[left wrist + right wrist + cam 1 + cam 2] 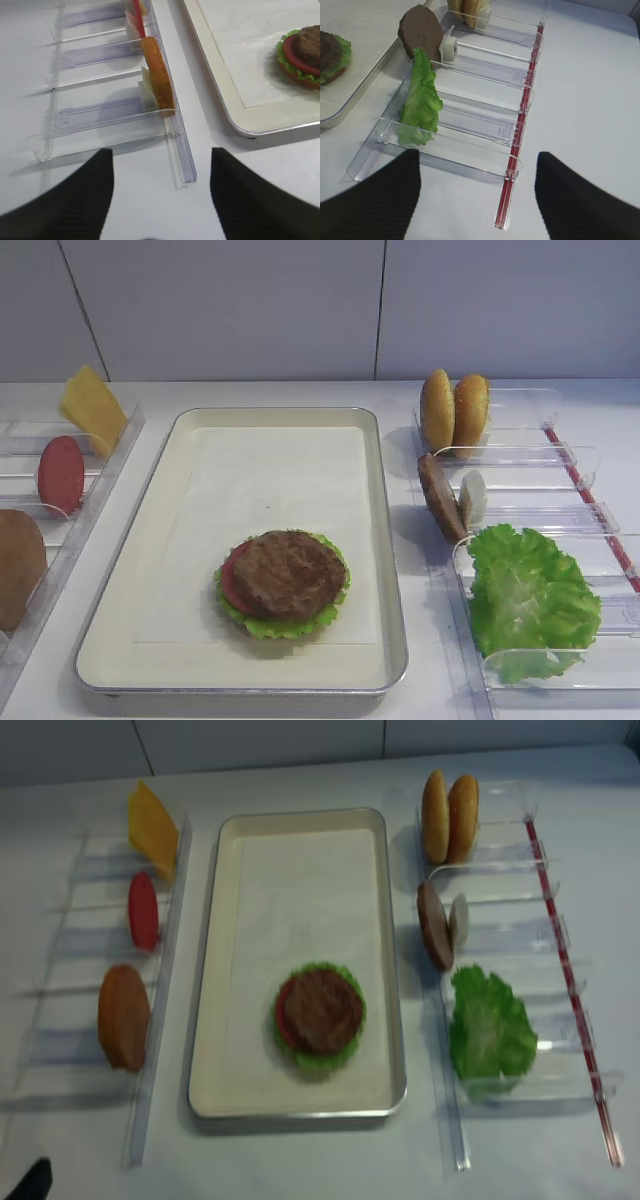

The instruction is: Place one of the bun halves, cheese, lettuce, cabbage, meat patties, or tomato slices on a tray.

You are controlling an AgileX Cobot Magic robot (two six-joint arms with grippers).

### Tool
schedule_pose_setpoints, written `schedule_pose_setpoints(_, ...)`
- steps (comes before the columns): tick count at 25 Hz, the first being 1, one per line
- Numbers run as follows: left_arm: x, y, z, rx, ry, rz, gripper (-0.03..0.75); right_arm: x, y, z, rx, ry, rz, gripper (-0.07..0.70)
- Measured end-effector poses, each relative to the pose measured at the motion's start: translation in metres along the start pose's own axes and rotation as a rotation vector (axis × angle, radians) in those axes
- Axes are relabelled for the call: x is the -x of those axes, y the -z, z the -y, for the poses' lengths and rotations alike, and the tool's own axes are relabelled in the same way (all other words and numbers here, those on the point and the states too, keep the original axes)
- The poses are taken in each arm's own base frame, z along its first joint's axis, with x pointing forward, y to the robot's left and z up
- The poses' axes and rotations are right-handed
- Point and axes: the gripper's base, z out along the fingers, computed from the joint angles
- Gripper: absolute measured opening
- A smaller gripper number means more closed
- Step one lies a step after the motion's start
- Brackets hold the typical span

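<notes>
On the cream tray (385, 540) lies a stack: lettuce (285, 625), a tomato slice (230, 580), and a meat patty (290, 573) on top. The right rack holds two bun halves (453, 410), another patty (440, 498) with a pale whitish piece (473, 498) beside it, which may be cabbage, and lettuce (528, 595). The left rack holds cheese (92, 410), a tomato slice (61, 474) and a bun half (18, 568). My right gripper (477, 195) hangs open and empty over the table near the right rack's front end. My left gripper (161, 192) is open and empty by the left rack's front end.
Clear plastic racks flank the tray, the right one (485, 105) with a red strip (520, 125) along its outer edge, the left one (100, 105) close to the tray's rim (220, 90). A white wall stands behind the table. Only a dark gripper tip shows in the first overhead view.
</notes>
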Motion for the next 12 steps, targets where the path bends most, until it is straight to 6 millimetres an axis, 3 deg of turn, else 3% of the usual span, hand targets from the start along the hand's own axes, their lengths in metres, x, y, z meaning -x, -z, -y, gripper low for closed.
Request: schedule_pose_setpoints(12,0.0000,0.0000,0.0000,0.000,0.000,0.000,0.414,-0.0001,0.0000,0.0005,-0.005,-0.016,-0.001,0.476)
